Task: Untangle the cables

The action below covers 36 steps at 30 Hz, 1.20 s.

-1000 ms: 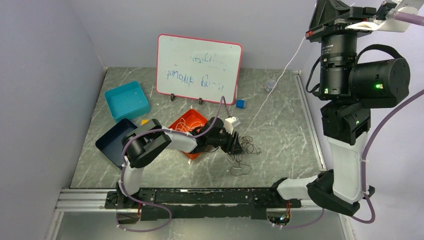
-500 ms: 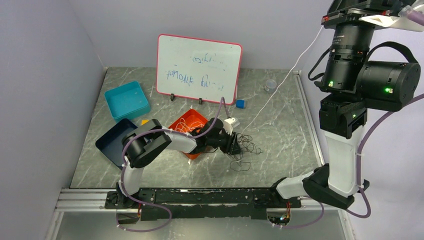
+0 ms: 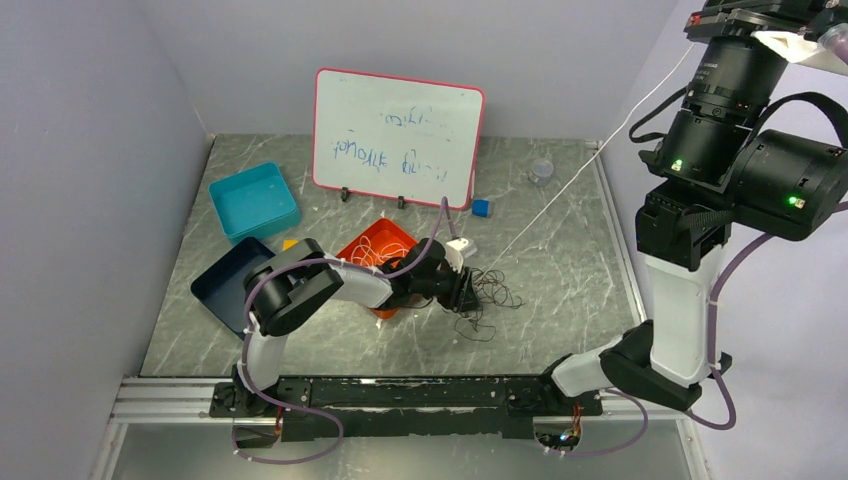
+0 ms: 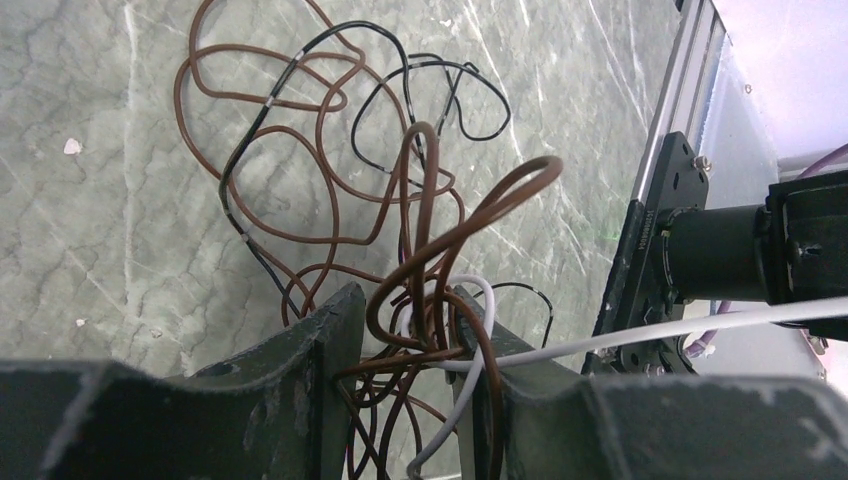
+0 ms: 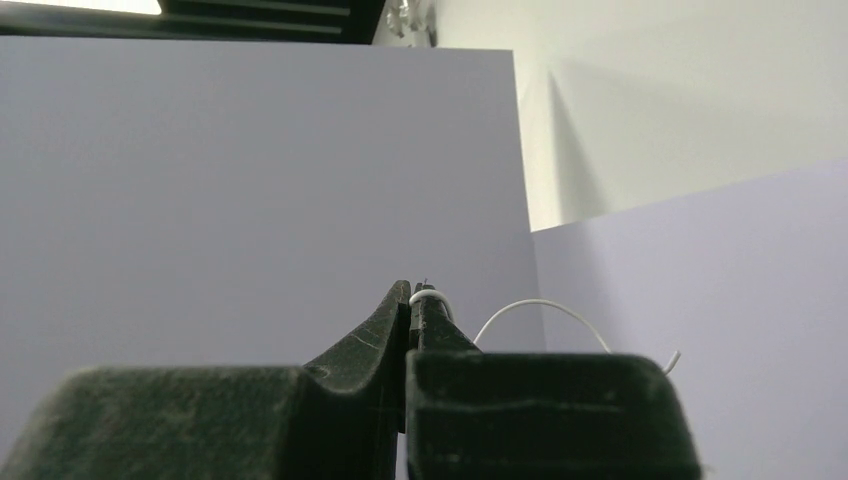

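**Item:** cables (image 3: 492, 298). Thin brown, black and white strands in one loose knot, lying on the surface (image 3: 570, 260) just right of the orange tray (image 3: 372, 243).

**Part in play:** white cable (image 3: 560, 190). It leaves the knot as a single taut line, its long axis rising up and away from the orange tray toward the far right, well above the surface.

**Left tool** (image 4: 400, 335): low at the knot, on the side nearest the orange tray. It is closed partway on a bunch of brown loops, with the white strand threading through, and wires touch both inner faces. The free brown and black loops fan out beyond it, away from the tray.

**Right tool** (image 5: 412, 300): high off the surface and far from the orange tray. It is pressed together on the white cable's end, with a short curl of tail sticking out past the grip.

**Governing relation:** anchor low, puller high, one straight white line between them. By my judgement, more pull along that line draws the white strand out of the knot only if the left grip pins the brown loops and not the white one. Which it pins cannot be told.
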{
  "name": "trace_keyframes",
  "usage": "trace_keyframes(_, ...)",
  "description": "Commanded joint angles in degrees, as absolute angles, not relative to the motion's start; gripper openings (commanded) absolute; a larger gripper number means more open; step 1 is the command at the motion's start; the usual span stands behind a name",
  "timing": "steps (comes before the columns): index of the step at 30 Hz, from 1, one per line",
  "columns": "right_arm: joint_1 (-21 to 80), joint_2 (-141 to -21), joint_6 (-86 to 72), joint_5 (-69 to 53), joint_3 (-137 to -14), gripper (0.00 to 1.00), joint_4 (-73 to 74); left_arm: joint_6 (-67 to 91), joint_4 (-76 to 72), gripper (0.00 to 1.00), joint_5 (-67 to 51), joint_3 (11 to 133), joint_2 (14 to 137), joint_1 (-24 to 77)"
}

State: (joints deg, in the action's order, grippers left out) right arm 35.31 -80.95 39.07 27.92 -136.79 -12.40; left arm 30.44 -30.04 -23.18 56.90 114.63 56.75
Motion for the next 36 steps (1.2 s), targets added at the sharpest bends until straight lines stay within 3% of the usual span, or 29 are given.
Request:
trace_keyframes(1,35.2,-81.6,47.0,28.5,-138.8,0.0,-18.0,30.0,-29.6,0.41,-22.0,55.4,113.5,57.2)
trace_keyframes(13,36.7,-81.6,57.7,27.0,-141.1,0.0,-25.1,30.1,-28.6,0.39,-20.6,53.8,112.8,57.2)
trace_keyframes(15,37.6,-80.7,58.1,27.8,-139.9,0.0,-25.6,30.4,-28.0,0.32,-20.1,53.8,112.7,57.2)
trace_keyframes(19,39.7,-76.8,59.6,31.8,-130.6,0.0,-28.8,30.8,-25.9,0.09,-19.0,54.0,111.6,57.3)
trace_keyframes(25,40.5,-72.2,59.0,42.4,-113.4,0.0,-33.0,30.5,-19.7,0.07,-16.5,53.0,106.6,57.3)
trace_keyframes(30,38.9,-72.5,52.9,50.0,-104.8,0.0,-28.0,29.4,-14.3,0.07,-14.1,51.0,101.7,57.9)
trace_keyframes(36,22.0,-76.0,25.4,42.6,-101.0,0.0,-2.2,28.9,-11.2,0.07,-12.7,48.9,98.6,58.7)
